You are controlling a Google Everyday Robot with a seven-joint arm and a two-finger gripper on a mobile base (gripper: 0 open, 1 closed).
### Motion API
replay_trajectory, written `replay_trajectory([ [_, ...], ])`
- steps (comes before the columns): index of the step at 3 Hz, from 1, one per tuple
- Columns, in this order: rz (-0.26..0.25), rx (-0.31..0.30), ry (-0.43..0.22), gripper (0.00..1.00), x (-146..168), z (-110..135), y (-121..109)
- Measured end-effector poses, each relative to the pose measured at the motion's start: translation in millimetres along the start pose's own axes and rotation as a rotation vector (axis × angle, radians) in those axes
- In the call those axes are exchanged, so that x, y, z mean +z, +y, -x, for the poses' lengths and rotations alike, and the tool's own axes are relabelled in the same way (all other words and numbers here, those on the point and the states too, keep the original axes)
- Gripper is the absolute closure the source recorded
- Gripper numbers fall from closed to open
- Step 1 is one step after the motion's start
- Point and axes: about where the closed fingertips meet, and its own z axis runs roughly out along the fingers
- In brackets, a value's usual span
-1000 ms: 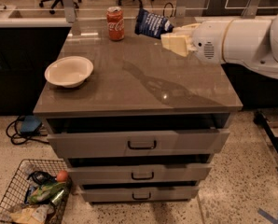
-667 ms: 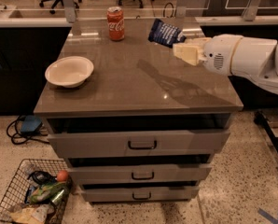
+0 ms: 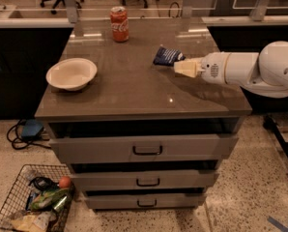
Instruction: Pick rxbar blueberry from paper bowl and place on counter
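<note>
The rxbar blueberry (image 3: 166, 56) is a dark navy wrapper low over the right middle of the counter (image 3: 134, 95); I cannot tell whether it touches the surface. My gripper (image 3: 179, 66) reaches in from the right on a white arm and is shut on the bar's right end. The paper bowl (image 3: 71, 73) stands empty at the counter's left side, well away from the gripper.
A red soda can (image 3: 119, 24) stands at the back of the counter. Grey drawers with black handles (image 3: 147, 150) are below. A wire basket of items (image 3: 35, 204) sits on the floor at the lower left. Office chairs stand beyond the counter.
My gripper has come down and forward with the bar, from high over the back right of the counter to low over its right middle.
</note>
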Motion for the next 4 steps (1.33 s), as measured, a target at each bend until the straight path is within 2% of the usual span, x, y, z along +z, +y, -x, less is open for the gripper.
replay_trajectory([
  [1,0.024,0.008,0.016,0.82,16.2,-1.7,3.3],
  [4,0.037,0.007,0.021,0.13,23.4,-2.5,8.2],
])
